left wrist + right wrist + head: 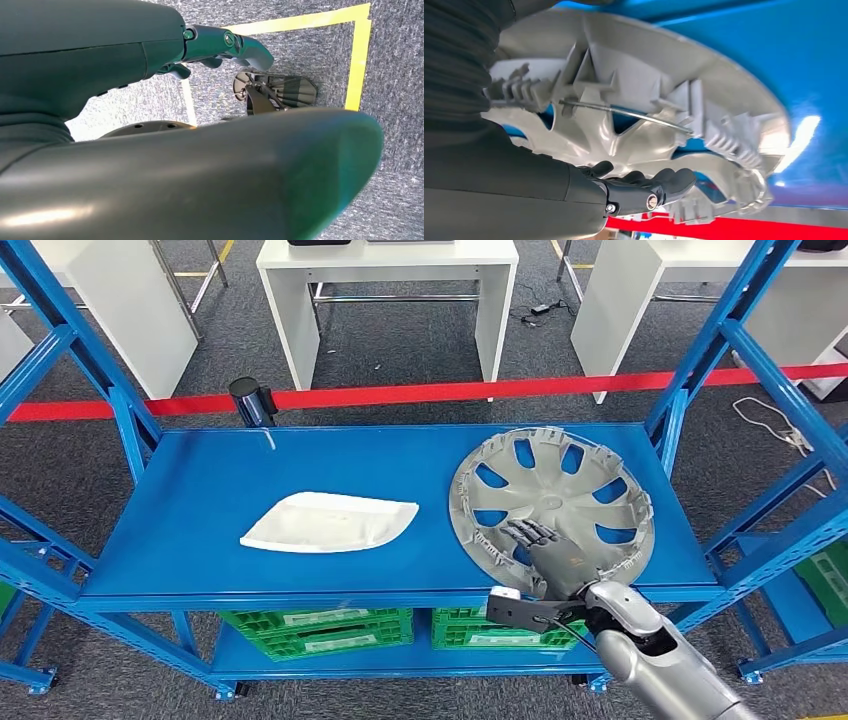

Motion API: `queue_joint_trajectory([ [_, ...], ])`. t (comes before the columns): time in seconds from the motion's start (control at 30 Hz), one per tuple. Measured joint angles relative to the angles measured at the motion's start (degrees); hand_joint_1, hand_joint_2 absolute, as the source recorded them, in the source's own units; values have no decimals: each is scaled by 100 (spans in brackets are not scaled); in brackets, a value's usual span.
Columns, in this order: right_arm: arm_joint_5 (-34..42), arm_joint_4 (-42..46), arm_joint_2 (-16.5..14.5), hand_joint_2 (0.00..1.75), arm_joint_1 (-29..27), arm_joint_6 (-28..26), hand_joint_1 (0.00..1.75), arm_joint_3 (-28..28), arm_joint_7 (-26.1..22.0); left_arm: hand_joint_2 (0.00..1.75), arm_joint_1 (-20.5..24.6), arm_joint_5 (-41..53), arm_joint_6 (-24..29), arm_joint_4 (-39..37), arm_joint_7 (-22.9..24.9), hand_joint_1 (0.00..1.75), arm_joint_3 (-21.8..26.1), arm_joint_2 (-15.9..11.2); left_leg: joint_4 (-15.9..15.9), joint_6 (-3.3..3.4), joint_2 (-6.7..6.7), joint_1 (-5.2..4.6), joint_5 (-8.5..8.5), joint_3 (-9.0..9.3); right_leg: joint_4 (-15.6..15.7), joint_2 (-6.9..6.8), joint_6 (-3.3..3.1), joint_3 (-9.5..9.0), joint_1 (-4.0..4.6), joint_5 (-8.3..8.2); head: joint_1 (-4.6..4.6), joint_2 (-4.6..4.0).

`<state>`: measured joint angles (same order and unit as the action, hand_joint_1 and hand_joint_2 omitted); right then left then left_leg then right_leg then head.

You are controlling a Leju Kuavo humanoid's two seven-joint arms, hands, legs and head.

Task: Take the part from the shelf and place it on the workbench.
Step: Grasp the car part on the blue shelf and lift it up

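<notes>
Blue shelf (200,500), right hand (545,552) above hubcap (580,480)

Right robot hand (644,187) moves with dark fingers (674,180) above grey wheel cover (649,100), which lies on blue shelf (774,45).

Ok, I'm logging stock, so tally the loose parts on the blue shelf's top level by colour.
Grey: 1, the hubcap, with the right hand above it.
White: 1, the flat white part.
Total: 2.
</notes>
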<state>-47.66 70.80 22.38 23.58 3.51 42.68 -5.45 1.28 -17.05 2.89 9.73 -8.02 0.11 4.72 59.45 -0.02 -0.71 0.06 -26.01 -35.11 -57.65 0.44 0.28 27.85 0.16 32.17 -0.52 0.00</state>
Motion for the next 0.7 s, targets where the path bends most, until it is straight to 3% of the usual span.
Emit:
queue_joint_trajectory([
  [0.43, -553, -341, 129, 175, 122, 14, 0, 75, 377, 0, -9, -27, -5, 0, -9, 0, 0, -7, 0, 9, -1, -3, 7, 2, 0, 0, 6, -2, -5, -4, 0, 0],
  [0.7, -750, -311, 387, 175, 62, 202, 0, 17, 630, 0, -19, -43, -5, 0, -50, 0, 0, -7, 0, 17, -1, -8, 13, 2, 1, -1, 20, -2, -11, -14, 0, 0],
])
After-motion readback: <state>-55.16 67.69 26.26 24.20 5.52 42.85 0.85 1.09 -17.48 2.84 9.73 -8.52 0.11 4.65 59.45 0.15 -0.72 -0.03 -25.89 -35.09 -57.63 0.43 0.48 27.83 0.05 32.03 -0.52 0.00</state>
